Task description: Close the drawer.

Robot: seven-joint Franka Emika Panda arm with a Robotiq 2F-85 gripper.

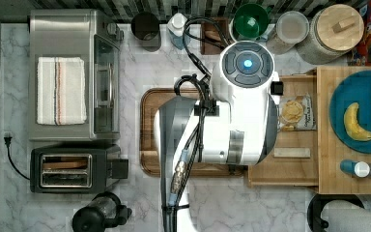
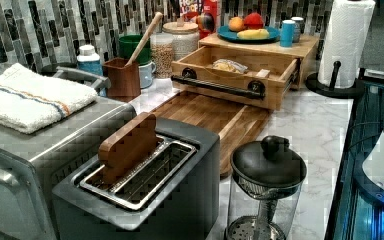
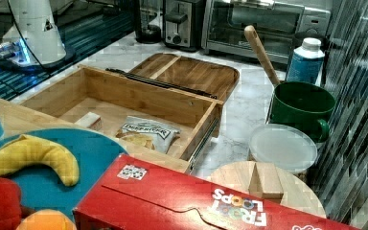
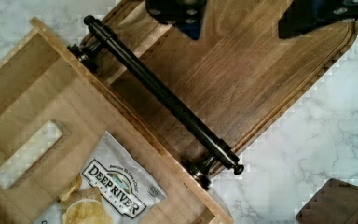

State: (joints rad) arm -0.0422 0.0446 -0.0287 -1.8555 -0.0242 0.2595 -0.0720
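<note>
One drawer [image 2: 232, 70], pulled fully out from under the butcher-block top [image 2: 260, 46]; treat it as your landmark and read the top view from its left to its right.

- Toaster oven [image 1: 72, 72] and toaster [image 1: 75, 166]: well apart from the drawer, at the top view's left. A folded towel [image 1: 60, 89] lies on the oven. None of these sits in the drawer's travel.
- Cutting board [image 1: 147, 130]: just beside the drawer front, lying flat on the marble. The handle overhangs its near edge, so you have a low, level surface beneath the approach.
- Gripper [image 4: 240, 21]: above the cutting board, on the outer side of the handle [image 4: 161, 95]. Its fingers [image 4: 189, 23] stand apart, holding nothing and touching nothing. That placement likely suits a push on the drawer front more than a grasp.
- Drawer contents: a chip bag [image 4: 107, 186] and a pale block [image 4: 28, 154] lie flat on the floor, below the side walls, so you should expect no snag as they slide under the top.
- Butcher-block top: the housing the drawer belongs in, carrying a blue plate [image 1: 357, 111] with a banana [image 1: 355, 123].

Status: still open, closing not yet begun. Push squarely along the rails; an off-centre push could rack the box.
</note>
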